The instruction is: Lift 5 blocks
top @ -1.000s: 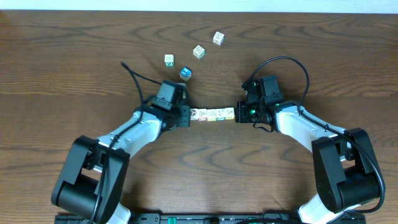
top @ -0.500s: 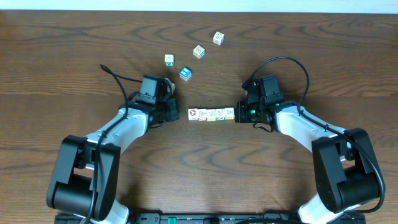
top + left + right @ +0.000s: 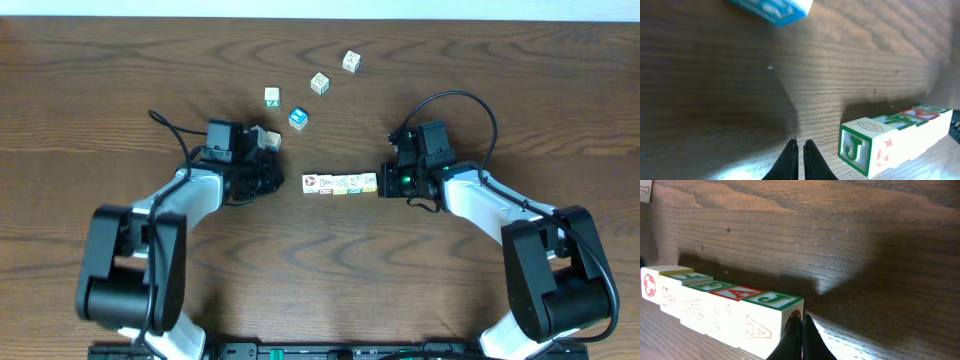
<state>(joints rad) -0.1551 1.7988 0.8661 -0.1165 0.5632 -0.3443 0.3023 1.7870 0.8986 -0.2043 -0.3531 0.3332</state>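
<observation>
**Op 1:** Cream sides and coloured tops. The blocks (image 3: 340,184) sit in one tight row mid-table (image 3: 100,80), and I count five from above. What do the wrist views give you?

**Op 2:** Print I can't read overhead. The right wrist shows me the near block (image 3: 771,317) with a green J on top and a red A on its side. Past it come red, green and yellow tops, and the far block (image 3: 650,286) has a red ball on its side.

**Op 1:** My right pincer (image 3: 801,325)?

**Op 2:** Closed and empty, tips at the A block's corner. I cannot tell whether it is touching or just beside.

**Op 1:** Left?

**Op 2:** The left pincer (image 3: 801,150) is also closed on nothing, low over the wood and apart from the row's other end. A green-framed J faces that camera, and the blue cube (image 3: 772,9) lies ahead. Only overhead shows me three loose cubes (image 3: 319,83) beyond it.
</observation>
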